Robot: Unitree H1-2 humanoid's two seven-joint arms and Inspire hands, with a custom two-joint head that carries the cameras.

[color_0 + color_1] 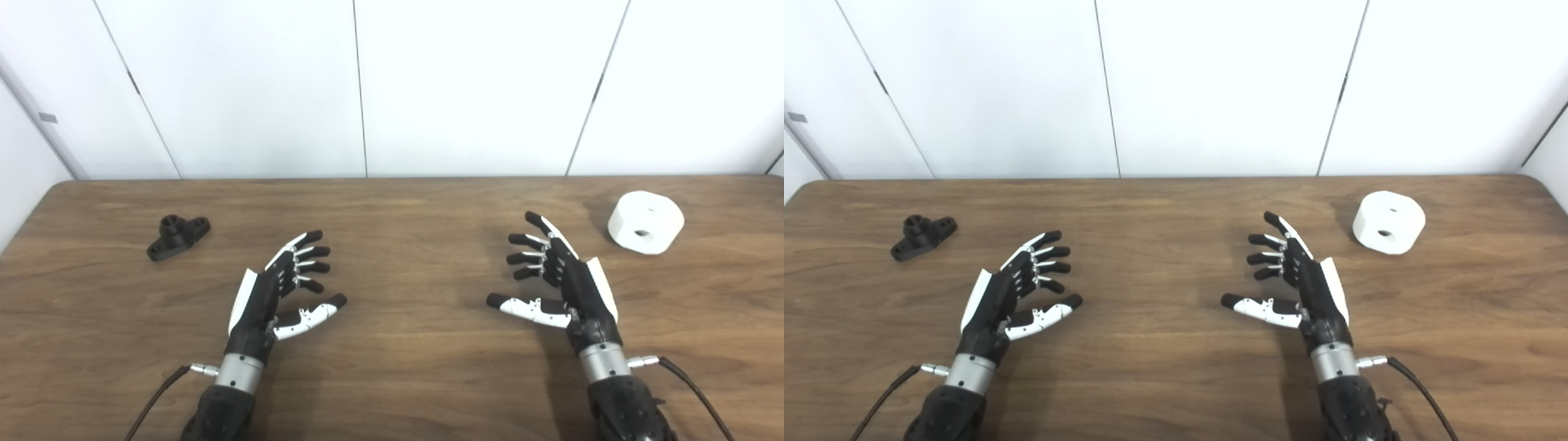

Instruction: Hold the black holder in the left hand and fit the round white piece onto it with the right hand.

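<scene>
Nearest the camera, both forearms enter from the bottom edge over the wooden tabletop (392, 380), each with a thin cable running from the wrist collar.

Left hand (275, 294): empty, fingers spread apart and gently curved, thumb extended toward the tabletop centre. Palm faces inward, toward the other hand. It holds nothing.

Right hand (560, 282): likewise empty, fingers apart and slightly curled, thumb pointing toward the tabletop centre. Palm faces inward. The two hands stand well apart, roughly mirrored on either side of the tabletop's middle, with bare wood between them.

Farther back on the tabletop, beyond and to the left of the left hand, the black holder (177, 236) lies flat on the wood, an upright stub rising from its middle between two side lugs. It is clear of the left hand, untouched.

At about the same depth, beyond and to the right of the right hand, the round white piece (645, 222) rests on the tabletop near its right edge. Two holes show in its surface. It is apart from the right hand, untouched.

Behind the tabletop's far edge stands a white panelled wall (392, 86).
</scene>
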